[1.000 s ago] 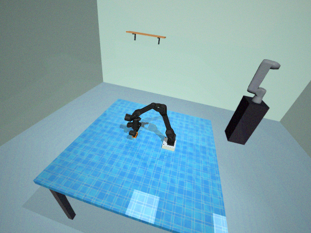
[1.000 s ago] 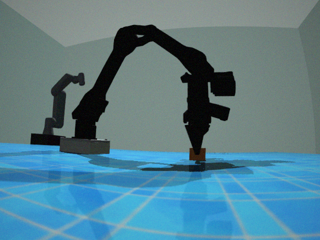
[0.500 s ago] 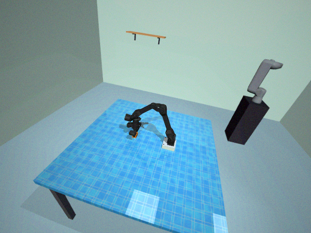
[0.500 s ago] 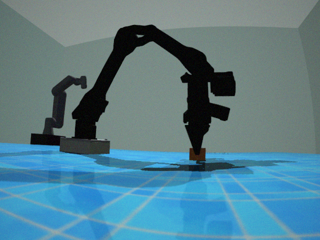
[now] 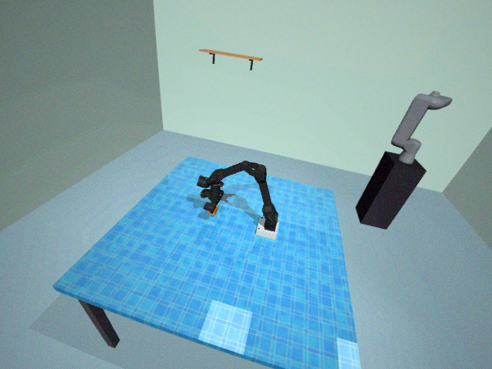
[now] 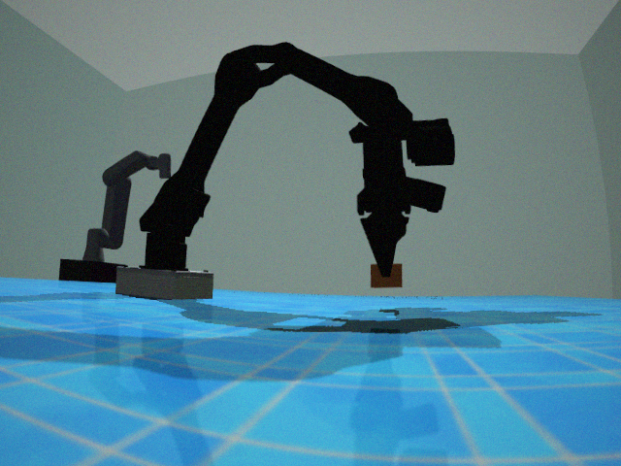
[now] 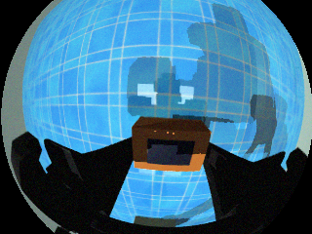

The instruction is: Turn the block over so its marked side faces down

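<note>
The orange block (image 5: 214, 211) (image 6: 396, 281) (image 7: 146, 128) is held a little above the blue checked table (image 5: 171, 262) (image 6: 310, 426) (image 7: 97, 63). In the wrist view its upper face carries a dark rectangular mark, facing up toward the camera. A shaded brown side with small light dots also shows. The block looks level in the exterior view. My gripper (image 5: 212, 207) (image 6: 385, 274) (image 7: 170, 143) points down and is shut on the block, one finger at each end. The block's underside is hidden.
The arm's white base (image 5: 267, 234) (image 6: 165, 283) stands on the table, to the right of the block in the top view. A grey arm (image 5: 411, 119) (image 6: 115, 211) on a dark pedestal (image 5: 389, 194) stands off the table. A wooden shelf (image 5: 230, 54) hangs on the wall.
</note>
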Robot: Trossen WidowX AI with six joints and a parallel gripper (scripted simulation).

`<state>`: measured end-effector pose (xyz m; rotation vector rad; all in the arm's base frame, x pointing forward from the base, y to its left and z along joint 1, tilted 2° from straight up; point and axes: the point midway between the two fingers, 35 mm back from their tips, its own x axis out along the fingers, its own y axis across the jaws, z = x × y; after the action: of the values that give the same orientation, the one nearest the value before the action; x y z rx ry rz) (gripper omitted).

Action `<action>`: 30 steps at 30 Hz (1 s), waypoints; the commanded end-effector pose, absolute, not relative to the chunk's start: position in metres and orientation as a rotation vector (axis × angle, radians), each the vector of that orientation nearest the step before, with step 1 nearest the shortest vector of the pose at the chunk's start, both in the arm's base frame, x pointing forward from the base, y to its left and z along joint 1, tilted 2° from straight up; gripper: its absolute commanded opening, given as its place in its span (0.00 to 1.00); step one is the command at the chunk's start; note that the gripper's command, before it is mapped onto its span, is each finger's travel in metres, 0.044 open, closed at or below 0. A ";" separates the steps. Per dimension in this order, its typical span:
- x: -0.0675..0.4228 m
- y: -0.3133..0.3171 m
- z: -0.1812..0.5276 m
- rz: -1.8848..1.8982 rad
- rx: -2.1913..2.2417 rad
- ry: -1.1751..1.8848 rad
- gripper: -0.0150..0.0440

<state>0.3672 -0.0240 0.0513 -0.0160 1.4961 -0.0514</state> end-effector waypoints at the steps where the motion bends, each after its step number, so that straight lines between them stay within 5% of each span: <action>1: 0.366 -0.023 0.048 -0.046 -0.014 1.465 0.25; 30: 0.362 -0.024 0.042 -0.040 -0.023 1.020 0.25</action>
<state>0.3642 -0.0241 0.0412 -0.0201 1.0653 -0.0458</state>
